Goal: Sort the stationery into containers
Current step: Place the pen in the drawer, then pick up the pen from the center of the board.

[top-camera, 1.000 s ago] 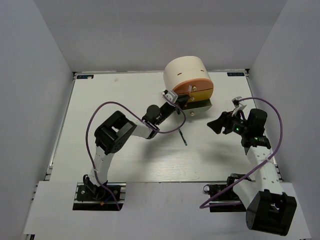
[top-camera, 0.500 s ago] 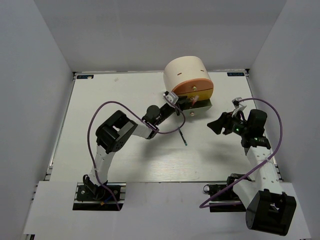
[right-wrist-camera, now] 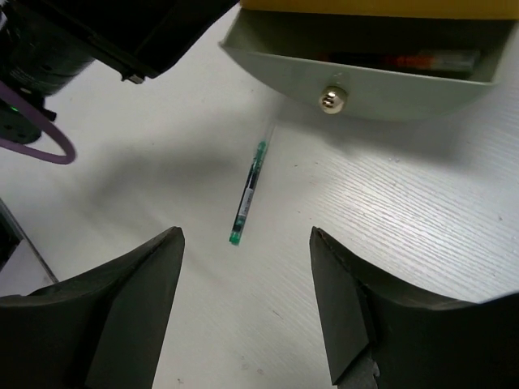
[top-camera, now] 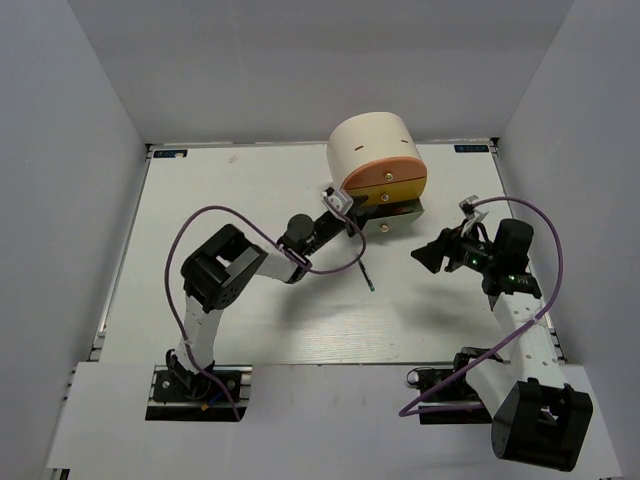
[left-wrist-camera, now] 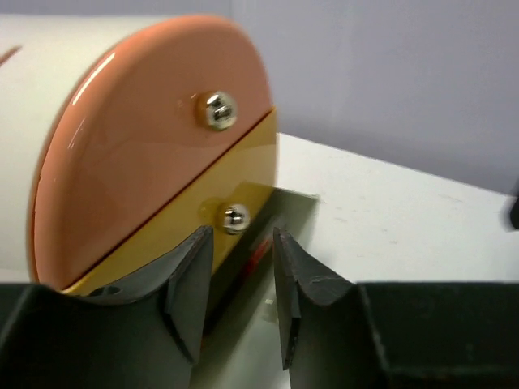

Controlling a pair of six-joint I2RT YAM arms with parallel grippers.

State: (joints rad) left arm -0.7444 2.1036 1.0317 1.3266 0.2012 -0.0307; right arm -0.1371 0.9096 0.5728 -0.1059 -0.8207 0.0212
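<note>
Now the left gripper (left-wrist-camera: 238, 267) has backed off the shut yellow drawer (left-wrist-camera: 199, 212), fingers slightly parted and empty, leaving the wide-open, empty right gripper (right-wrist-camera: 243, 237) to the right of the unsorted green pen (right-wrist-camera: 248, 190) on the table (right-wrist-camera: 422, 243).

Green pen (right-wrist-camera: 247, 193) apart from open drawer (right-wrist-camera: 405, 97)

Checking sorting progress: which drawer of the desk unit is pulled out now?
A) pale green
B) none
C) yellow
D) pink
A: the pale green drawer juts out beneath the yellow front, its inside showing; the pink front sits shut.
</note>
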